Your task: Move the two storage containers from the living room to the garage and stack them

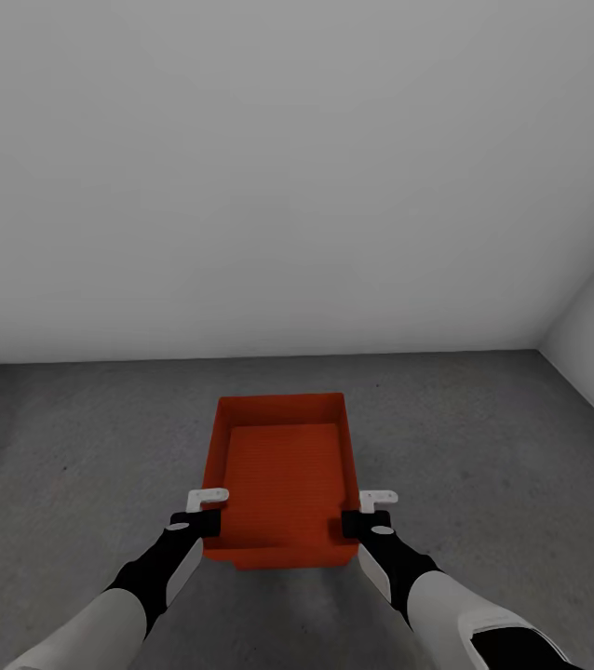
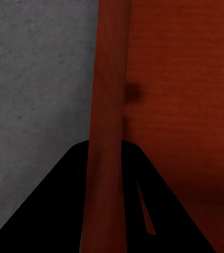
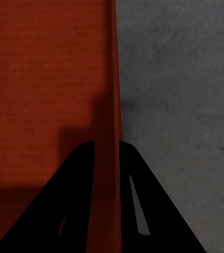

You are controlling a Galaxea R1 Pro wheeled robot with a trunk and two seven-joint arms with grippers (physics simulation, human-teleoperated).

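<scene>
The left gripper (image 1: 206,523) and right gripper (image 1: 357,524) each pinch one smooth side wall of the orange-red rectangular plastic container (image 1: 283,479), which is held between them over the mottled grey concrete floor (image 1: 74,447), near a plain white wall (image 1: 241,167).

1. Storage container (image 1: 283,475): orange-red rectangular bin, smooth walls, no lid, interior empty; open side up, level, long axis running away from the robot.
2. Floor (image 1: 483,447): dull dark-grey mottled concrete; the bin is above it, its shadow beneath the near edge.
3. Garage wall (image 1: 288,186): plain white, beyond the bin.
</scene>
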